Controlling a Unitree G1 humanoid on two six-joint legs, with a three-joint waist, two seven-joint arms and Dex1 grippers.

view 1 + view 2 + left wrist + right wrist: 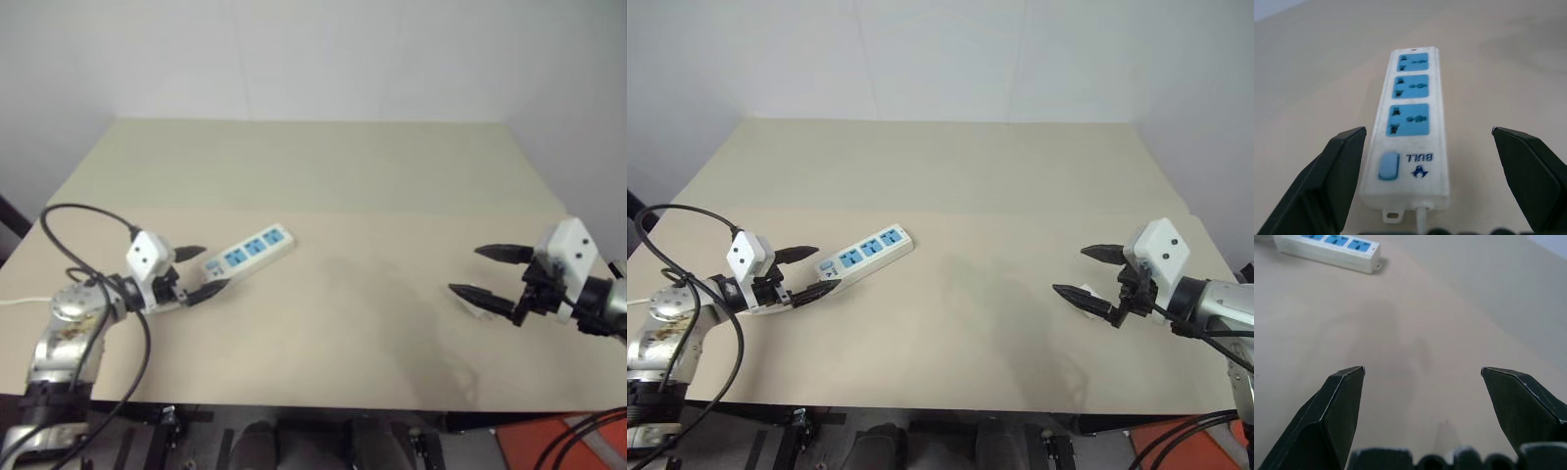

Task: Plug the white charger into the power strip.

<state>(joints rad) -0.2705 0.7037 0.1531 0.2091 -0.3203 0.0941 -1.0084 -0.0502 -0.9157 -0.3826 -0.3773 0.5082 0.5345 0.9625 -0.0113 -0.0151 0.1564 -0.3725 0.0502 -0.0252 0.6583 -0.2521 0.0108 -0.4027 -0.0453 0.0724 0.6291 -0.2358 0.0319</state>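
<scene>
The power strip (251, 249) is a long white bar with three blue socket faces, lying at an angle left of the table's middle. My left gripper (214, 268) is open at the strip's switch end. In the left wrist view, its black fingers (1339, 171) stand on either side of the power strip (1409, 122) without touching it. My right gripper (464, 270) is open above the table's right side, with nothing between its fingers (1342, 406). A small white thing (479, 310), seemingly the white charger, lies on the table under the lower finger, mostly hidden.
The beige table (333, 176) runs back to a white wall. A black cable (88, 211) loops over my left arm, and a thin white cord (20, 301) crosses the table's left edge. The power strip (1327, 247) lies far from the right gripper.
</scene>
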